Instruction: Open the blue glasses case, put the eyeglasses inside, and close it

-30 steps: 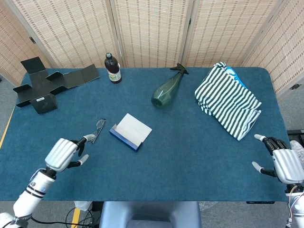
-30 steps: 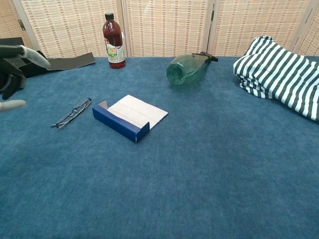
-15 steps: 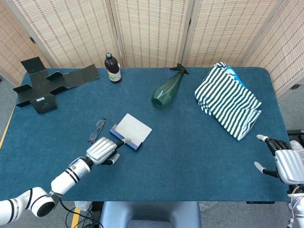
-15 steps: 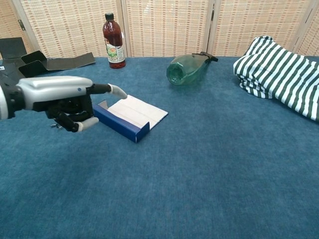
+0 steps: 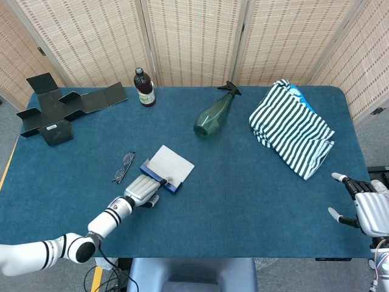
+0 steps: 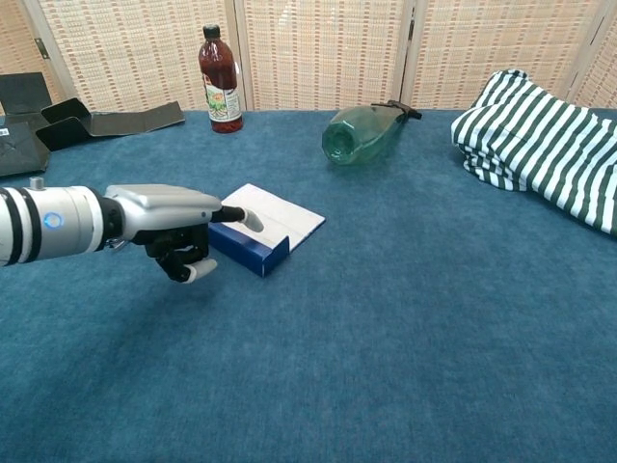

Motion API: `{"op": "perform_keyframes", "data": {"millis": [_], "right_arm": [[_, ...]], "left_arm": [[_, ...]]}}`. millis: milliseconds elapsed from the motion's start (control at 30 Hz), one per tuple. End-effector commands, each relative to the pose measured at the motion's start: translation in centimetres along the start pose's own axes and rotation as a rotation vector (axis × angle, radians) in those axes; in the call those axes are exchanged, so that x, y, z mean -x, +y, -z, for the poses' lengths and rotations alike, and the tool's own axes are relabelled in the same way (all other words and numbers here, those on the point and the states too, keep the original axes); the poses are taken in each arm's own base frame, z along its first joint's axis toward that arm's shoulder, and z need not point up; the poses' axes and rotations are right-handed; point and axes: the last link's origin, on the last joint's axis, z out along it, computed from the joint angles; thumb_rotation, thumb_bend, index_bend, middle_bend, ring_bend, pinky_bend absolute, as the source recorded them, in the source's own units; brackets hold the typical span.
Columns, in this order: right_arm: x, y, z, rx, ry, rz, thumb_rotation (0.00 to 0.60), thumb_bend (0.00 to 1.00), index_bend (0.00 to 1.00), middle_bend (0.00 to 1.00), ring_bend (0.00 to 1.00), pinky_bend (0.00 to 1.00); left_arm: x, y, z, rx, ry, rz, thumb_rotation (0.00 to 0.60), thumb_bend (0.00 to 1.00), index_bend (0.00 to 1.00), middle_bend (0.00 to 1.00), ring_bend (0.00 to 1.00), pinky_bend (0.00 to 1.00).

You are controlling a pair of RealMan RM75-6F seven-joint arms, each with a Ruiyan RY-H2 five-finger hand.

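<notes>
One left hand (image 6: 174, 227) fingertip on glasses case (image 6: 275, 220), fingers curled.

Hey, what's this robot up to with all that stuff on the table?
It is working on a blue glasses case with a white inside, which lies open on the blue table. Its left hand is at the case's near edge, one of the fingers reaching over the rim. The thin-framed eyeglasses lie on the table just left of the case, not yet inside. The right hand waits at the table's far right edge, holding nothing.
</notes>
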Motion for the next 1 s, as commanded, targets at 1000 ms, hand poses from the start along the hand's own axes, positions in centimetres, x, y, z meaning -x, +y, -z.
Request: {"op": "perform_keyframes", "data": {"millis": [1000], "right_arm": [[-0.1, 0.0, 0.2, -0.009, 0.011, -0.014, 0.600, 0.21, 0.18, 0.27, 0.35, 0.25]], "left_arm": [[-1.2, -5.1, 9.4, -0.183, 0.035, -0.152, 0.600, 0.59, 0.27, 0.92, 0.97, 1.00]]}}
